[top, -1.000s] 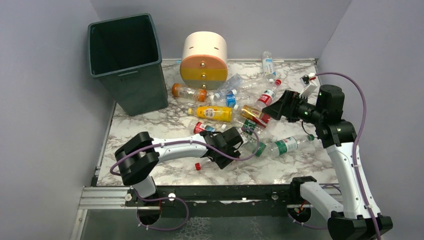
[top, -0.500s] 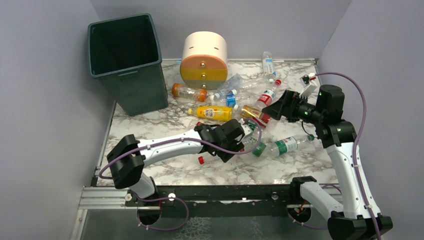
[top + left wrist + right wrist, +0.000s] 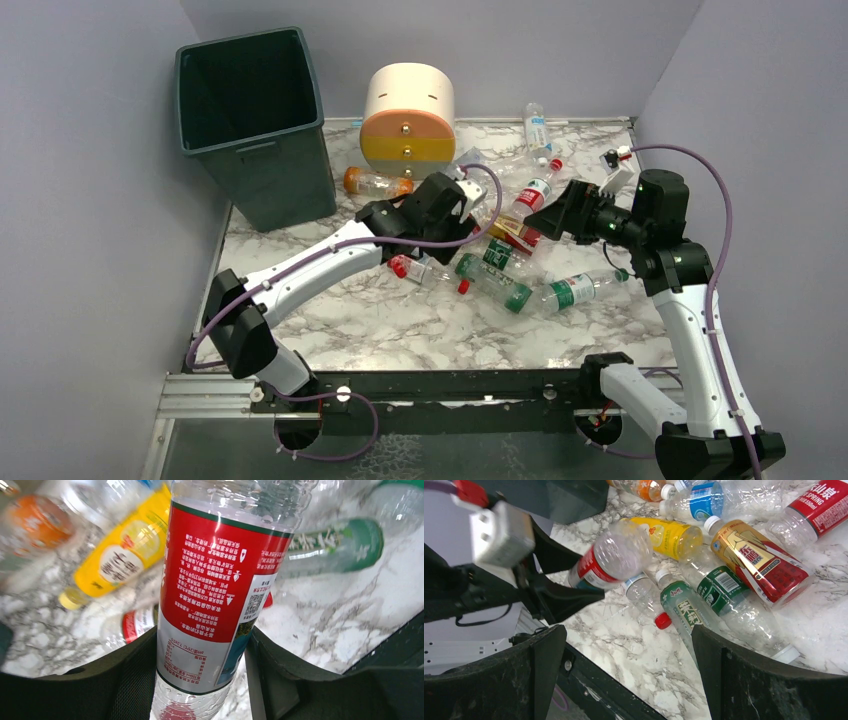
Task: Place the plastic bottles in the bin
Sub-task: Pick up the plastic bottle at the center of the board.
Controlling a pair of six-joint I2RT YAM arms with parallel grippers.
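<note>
Clear plastic bottle w/ red label [image 3: 215,580] is sitting right betw. the fingers of the L gripper [image 3: 202,640], its body sticking out well past the tips. The jaws are pressing on both sides of the label, clamped on it, and are holding it up off the white marble tabletop [image 3: 400,330].

Other plastic bottles are lying in a heap just below the L gripper and to its R side, incl. a yellow bottle [image 3: 669,535], a green-labelled bottle [image 3: 684,610] and a gold-and-red bottle [image 3: 754,560]. A clear bottle w/ a red cap [image 3: 663,621] is lying beside them.

Tall dark green-grey plastic bin [image 3: 280,180] is standing well apart from the L gripper, off to its left and further back, open top up.

L arm is stretching long and diagonal from its base, wrist over the heap, near the round cream-and-orange drawer unit [image 3: 407,120].

R gripper [image 3: 562,210] is hanging w/ jaws wide apart, gripping nothing, over the heap's R edge and facing the L gripper. R arm is standing tall, upper part bending in toward the table's middle.
</note>
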